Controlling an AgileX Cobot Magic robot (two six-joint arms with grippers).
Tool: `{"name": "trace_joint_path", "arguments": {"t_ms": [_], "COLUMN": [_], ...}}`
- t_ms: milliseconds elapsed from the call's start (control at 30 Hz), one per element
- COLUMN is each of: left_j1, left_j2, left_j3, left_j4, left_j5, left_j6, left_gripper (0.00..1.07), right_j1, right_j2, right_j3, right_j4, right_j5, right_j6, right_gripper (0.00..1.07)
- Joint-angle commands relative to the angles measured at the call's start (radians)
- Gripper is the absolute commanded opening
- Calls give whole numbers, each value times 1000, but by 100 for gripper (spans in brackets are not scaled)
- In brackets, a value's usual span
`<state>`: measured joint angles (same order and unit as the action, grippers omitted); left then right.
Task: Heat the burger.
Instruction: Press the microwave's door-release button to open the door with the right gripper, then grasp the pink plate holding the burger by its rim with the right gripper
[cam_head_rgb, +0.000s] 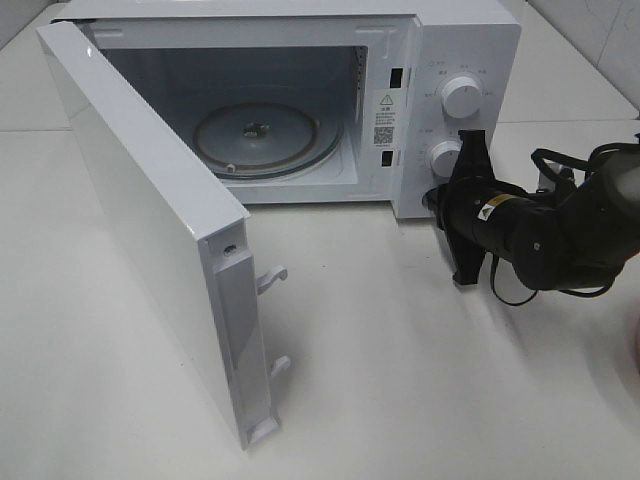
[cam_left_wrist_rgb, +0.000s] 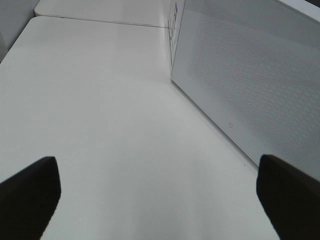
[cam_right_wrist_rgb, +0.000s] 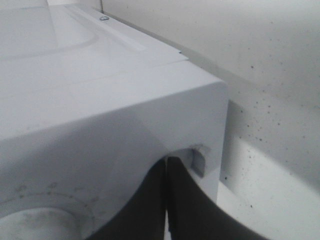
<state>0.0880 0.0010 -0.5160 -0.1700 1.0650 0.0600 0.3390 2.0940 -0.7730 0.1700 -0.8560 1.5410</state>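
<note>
Though burger out of view, probably soft, light: pinch sides gently; right gripper (cam_right_wrist_rgb: 167, 172) closed, empty; left gripper (cam_left_wrist_rgb: 157, 185) spread wide, empty

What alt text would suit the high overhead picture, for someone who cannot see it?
A white microwave stands on a table, its door swung wide open and its glass turntable empty. At the right, a black robot arm holds its shut pincer near the lower knob.

Burger, out of view, all three cameras
</note>
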Motion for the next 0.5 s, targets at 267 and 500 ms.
{"name": "trace_joint_path", "arguments": {"t_ms": [267, 500], "left_j1": [1, 1], "left_j2": [-1, -1], "left_j3": [0, 0], "left_j4": [-10, -10], "left_j5": [4, 4], "left_j6": [0, 0], "left_gripper": [100, 100], "right_j1": [-22, -22], "right_j2": [-86, -163], "right_j3": [72, 130], "right_j4": [-90, -136], "right_j5": [-26, 97], "right_j6": [52, 11], "right_gripper": [0, 0]}}
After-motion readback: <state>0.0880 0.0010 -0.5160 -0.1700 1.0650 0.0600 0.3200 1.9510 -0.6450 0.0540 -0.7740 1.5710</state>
